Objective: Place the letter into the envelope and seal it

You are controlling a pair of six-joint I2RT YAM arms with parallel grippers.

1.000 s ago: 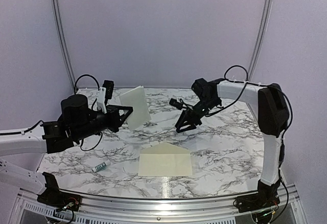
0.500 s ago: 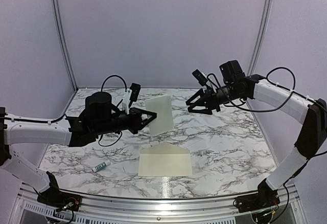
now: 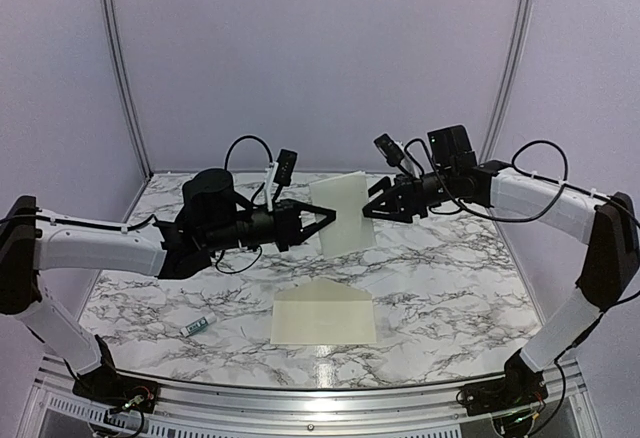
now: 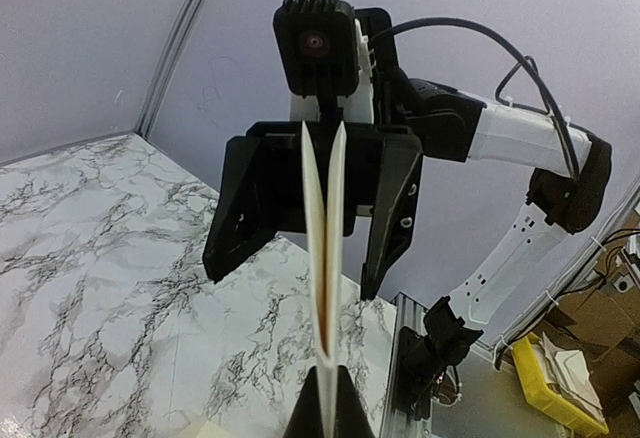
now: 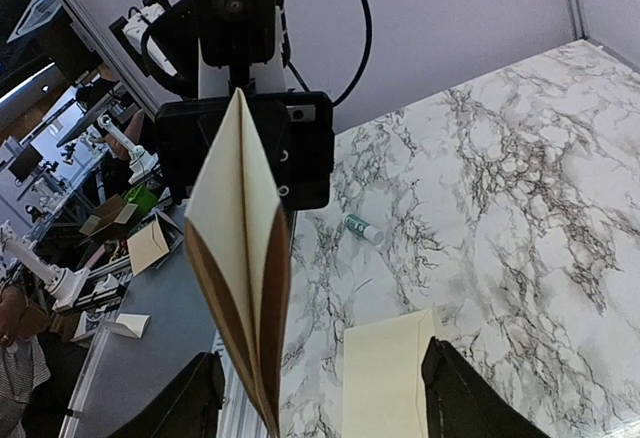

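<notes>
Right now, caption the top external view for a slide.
Left gripper holds the letter aloft, open right gripper at its far edge, envelope flat below.

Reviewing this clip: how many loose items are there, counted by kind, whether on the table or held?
letter: 1
envelope: 1
glue tube: 1
Total: 3

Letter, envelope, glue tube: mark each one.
letter (image 3: 342, 208), top external view, middle of the folded sheet.
envelope (image 3: 323, 316), top external view, middle of its body, below the flap.
glue tube (image 3: 196, 326), top external view, middle of the tube.
</notes>
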